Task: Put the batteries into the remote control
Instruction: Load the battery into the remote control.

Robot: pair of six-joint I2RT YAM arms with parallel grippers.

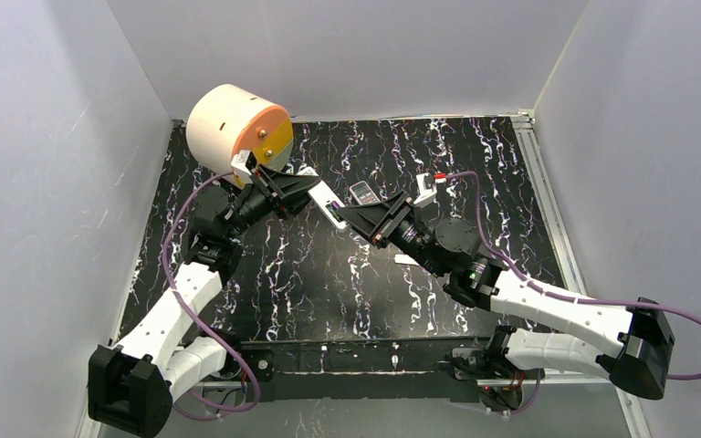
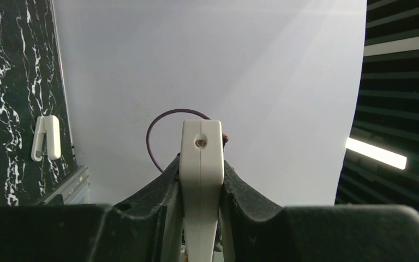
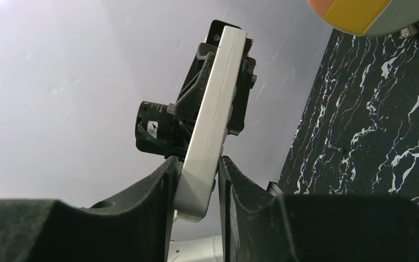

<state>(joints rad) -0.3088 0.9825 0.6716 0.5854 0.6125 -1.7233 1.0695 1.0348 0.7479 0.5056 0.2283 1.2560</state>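
A white remote control point(image 1: 328, 203) is held in the air between both arms above the middle of the black marbled table point(image 1: 310, 274). My left gripper point(image 1: 313, 193) is shut on one end; in the left wrist view the remote point(image 2: 201, 153) stands end-on between the fingers, at the gripper point(image 2: 201, 172). My right gripper point(image 1: 348, 215) is shut on the other end; in the right wrist view the remote point(image 3: 213, 120) slants up from between the fingers of that gripper point(image 3: 196, 177). One tiny dark thin cylinder point(image 3: 335, 148), seemingly a battery, lies on the table. At least one other battery shows in the held remote's open compartment.
A second, grey remote point(image 1: 362, 192) lies on the table just behind the grippers. A cream drum with an orange and yellow face point(image 1: 237, 128) stands at the back left. A small white clip-like piece point(image 2: 46, 137) lies near the table's rail. White walls enclose the table.
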